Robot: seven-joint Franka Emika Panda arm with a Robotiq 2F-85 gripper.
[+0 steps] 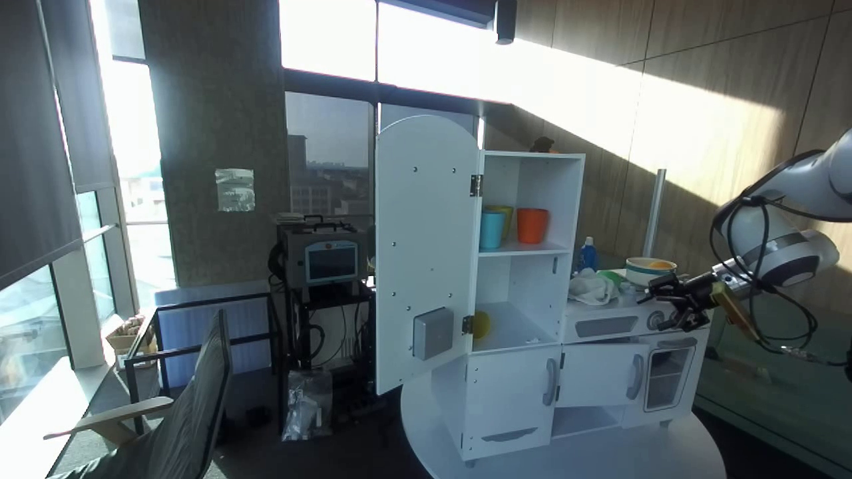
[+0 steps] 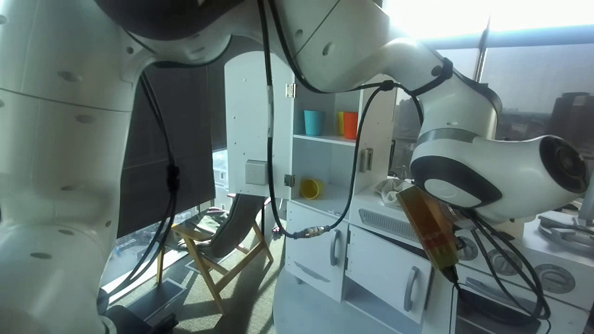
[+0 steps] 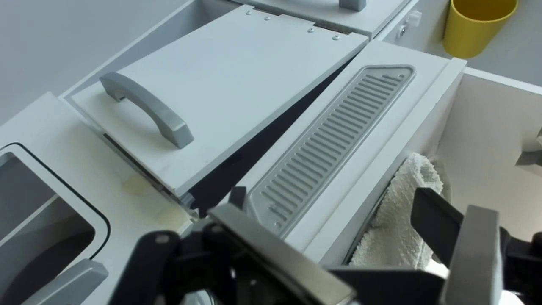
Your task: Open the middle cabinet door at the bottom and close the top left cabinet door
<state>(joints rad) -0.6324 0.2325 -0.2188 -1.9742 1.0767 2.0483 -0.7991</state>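
- The pincer (image 3: 334, 207) was spread wide with nothing in it, maybe to leave room to hook or push a door.
- The low middle door (image 3: 237, 84) was below the pincer and a little open, with a dark gap along its top. Its handle (image 3: 148, 101) was at the end nearer the pincer, away from the side it swung on, so I think a pull there would have been easiest.
- The tall door (image 1: 426, 246) was well left of the pincer in an exterior view. It stood wide open, so shutting it looked like a job yet to do.
- In an exterior view, the arm (image 2: 455, 111) hid the pincer.
- The wrist view did not show the tall door.
- I could not tell if the pincer touched anything.
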